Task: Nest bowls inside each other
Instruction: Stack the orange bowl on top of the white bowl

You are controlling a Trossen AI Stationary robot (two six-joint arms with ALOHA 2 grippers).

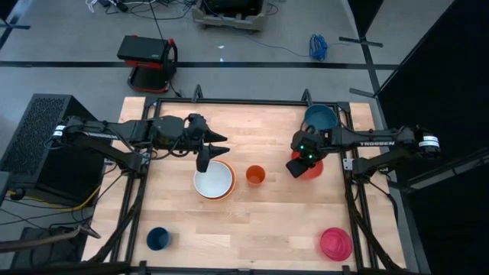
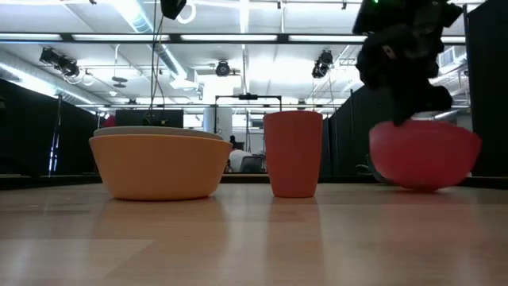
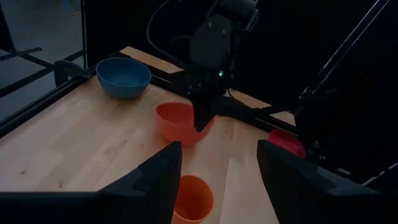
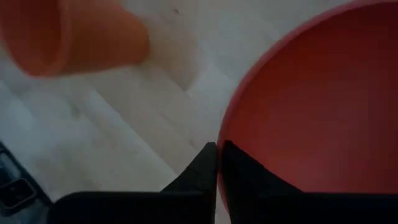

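I see pale wood on the table, planks with fine grain and a soft satin sheen in the low view. Its frame looks like black metal bars, matt. The red bowl looks like smooth plastic, slightly glossy along its rim in the right wrist view. The white bowl sits in the orange bowl; both look like smooth, matt plastic. The orange cup has the same smooth matt plastic look. The teal bowl and pink bowl also look plastic, with a dull finish. The left gripper fingers look like hard matt black plastic.
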